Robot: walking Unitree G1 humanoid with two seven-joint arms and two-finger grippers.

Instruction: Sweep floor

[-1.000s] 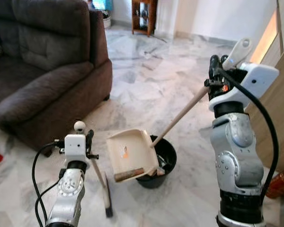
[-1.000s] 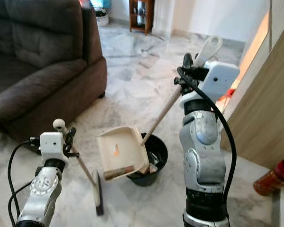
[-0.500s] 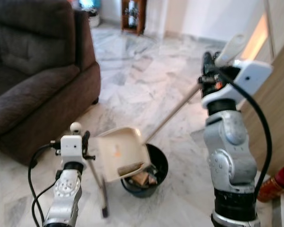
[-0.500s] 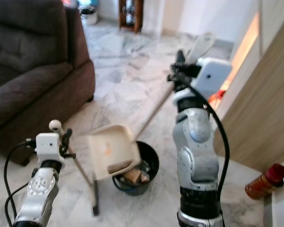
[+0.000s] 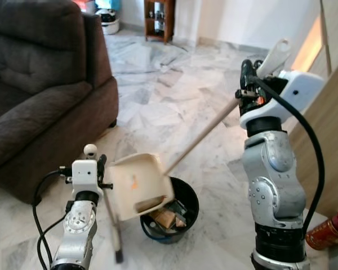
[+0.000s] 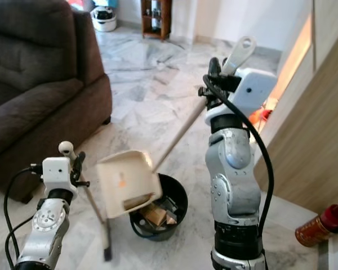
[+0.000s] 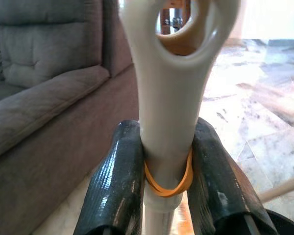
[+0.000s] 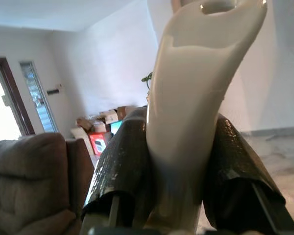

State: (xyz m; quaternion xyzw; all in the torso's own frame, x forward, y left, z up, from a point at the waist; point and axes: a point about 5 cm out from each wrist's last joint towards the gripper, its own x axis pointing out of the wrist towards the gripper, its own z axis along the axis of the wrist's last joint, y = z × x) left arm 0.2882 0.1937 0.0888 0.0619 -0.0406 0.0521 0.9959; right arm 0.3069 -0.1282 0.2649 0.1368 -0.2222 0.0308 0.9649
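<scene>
Above the bin (image 5: 174, 216), right claw (image 8: 181, 147) tilts dustpan (image 5: 138, 185).

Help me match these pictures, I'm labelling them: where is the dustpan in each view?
Left eye view: dustpan tilted over the black bin, lower centre.
Right eye view: lower centre-left, over the bin.
Left wrist view: its pole, beyond the broom.
Right wrist view: its handle in the right gripper.
Shared landmark: brown sofa.
</scene>
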